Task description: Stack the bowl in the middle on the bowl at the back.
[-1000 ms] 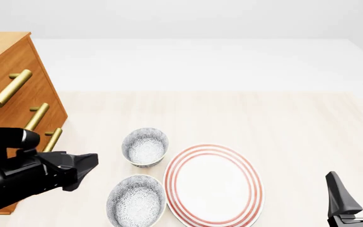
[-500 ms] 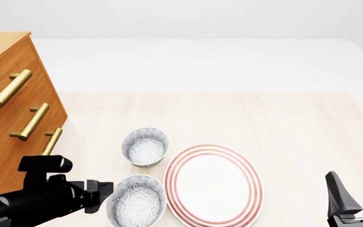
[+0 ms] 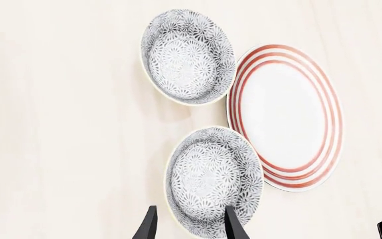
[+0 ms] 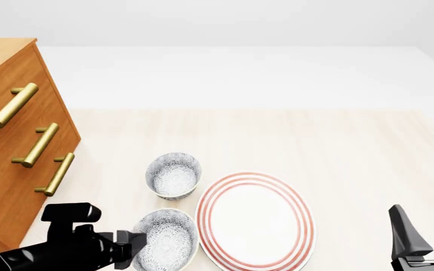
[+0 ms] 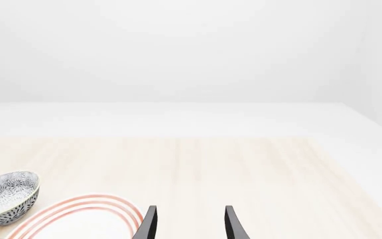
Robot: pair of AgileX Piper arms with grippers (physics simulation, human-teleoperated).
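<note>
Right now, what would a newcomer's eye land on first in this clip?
Probably the large white plate with red rings, front centre of the table. Beside it on the left stand two speckled bowls, the bowl at the front and the bowl at the back. The left pincer, open, sits at the nearer bowl's rim.

- Your right gripper (image 5: 189, 224) has its fingers spread apart over bare table (image 5: 257, 169).
- You see one speckled bowl (image 5: 6, 196) beside the red-ringed plate (image 5: 85, 216).
</note>
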